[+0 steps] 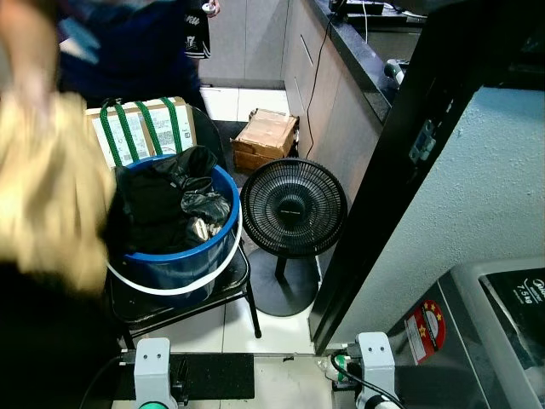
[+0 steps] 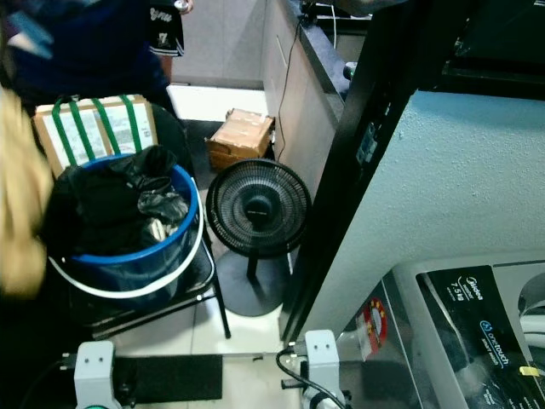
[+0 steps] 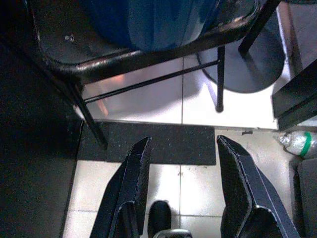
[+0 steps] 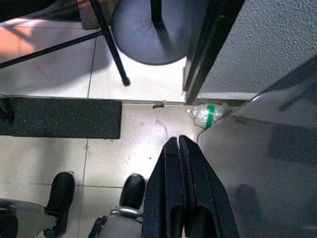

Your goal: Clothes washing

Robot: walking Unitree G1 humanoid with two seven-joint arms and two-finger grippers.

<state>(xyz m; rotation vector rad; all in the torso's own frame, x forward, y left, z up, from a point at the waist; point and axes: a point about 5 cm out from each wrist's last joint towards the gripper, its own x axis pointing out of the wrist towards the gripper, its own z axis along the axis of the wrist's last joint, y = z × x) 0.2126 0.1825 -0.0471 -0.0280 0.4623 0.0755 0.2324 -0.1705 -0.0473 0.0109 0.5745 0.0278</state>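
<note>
We stand on a pale tiled floor (image 4: 143, 134) in a narrow utility space, with a dark counter (image 1: 358, 60) running along cabinets ahead. A blue laundry bucket (image 1: 183, 256) with a white handle rests on a black metal chair (image 1: 230, 294) to our left; dark clothes (image 1: 157, 204) are heaped inside it. A blurred tan cloth (image 1: 47, 187) hangs at the far left, beside a person in dark clothing (image 1: 128, 43). Just right of the bucket stands a black floor fan (image 1: 293, 207), with a cardboard box (image 1: 266, 136) behind it. A grey washing machine (image 2: 477, 332) sits at our lower right beside a textured wall (image 1: 460, 187). A black mat (image 4: 59, 118) lies on the tiles. Our left gripper (image 3: 185, 173) hangs low above the mat, fingers spread apart. Our right gripper (image 4: 178, 148) hangs beside the washer, fingers pressed together on nothing.
</note>
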